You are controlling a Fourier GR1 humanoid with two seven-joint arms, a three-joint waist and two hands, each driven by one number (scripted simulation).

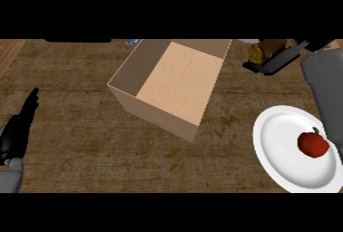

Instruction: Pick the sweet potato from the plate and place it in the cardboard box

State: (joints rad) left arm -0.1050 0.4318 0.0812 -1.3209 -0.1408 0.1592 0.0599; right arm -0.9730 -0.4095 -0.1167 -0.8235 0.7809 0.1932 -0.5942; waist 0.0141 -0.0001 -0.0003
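1. We look steeply down on a brown wooden tabletop (pixel 80 149).
2. An open cardboard box (pixel 144 65) stands at the upper middle, turned at an angle. We see its pale floor and nothing lying in it.
3. A white plate (pixel 285 136) lies at the lower right, near the box but not touching it. A round red fruit (pixel 313 144) with a small dark stem rests on the plate's right side.
4. The grey right forearm (pixel 325 86) runs up the right edge, past the plate, to the top right corner.
5. There the black right hand (pixel 278 59) is clenched around an orange-brown thing, which we take to be the sweet potato (pixel 257 53). The hand hides much of it.
6. The sweet potato is off the plate and well away from it. It is held just beside the box's far right corner, outside the box's rim as we see it.
7. The left hand (pixel 17 133) rests at the left edge, fingers straight and pointing up, released and holding nothing. It is well apart from the box.
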